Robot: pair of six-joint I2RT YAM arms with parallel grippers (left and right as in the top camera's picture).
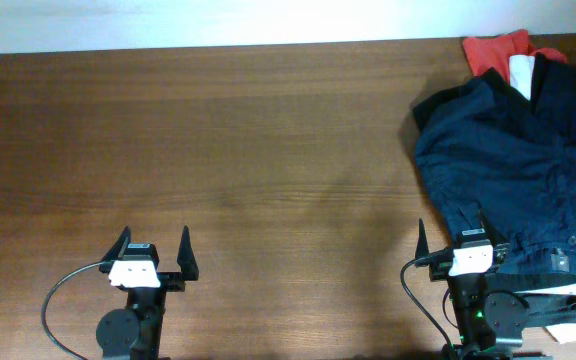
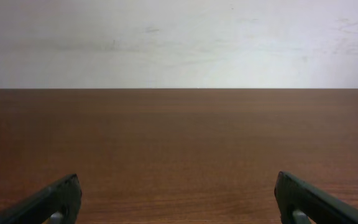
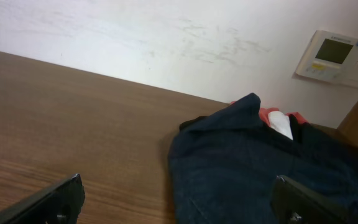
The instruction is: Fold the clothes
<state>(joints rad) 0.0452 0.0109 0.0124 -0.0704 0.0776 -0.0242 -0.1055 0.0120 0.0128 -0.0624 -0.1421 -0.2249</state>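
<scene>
Left gripper (image 1: 155, 240) open, empty, over bare table (image 1: 268, 140). Right gripper (image 1: 451, 232) open, empty, at the pile's near edge; its outer finger seems to overlap the cloth, contact unclear. Clothes are heaped at the table's right side. Navy shorts (image 1: 513, 150) on top, matte woven, crumpled, seams showing. Red garment (image 1: 496, 48) and white piece (image 1: 521, 72) poke out behind. Risks: a pinch could take several layers at once, and limp fabric may slide on the smooth wood, off the right edge.
</scene>
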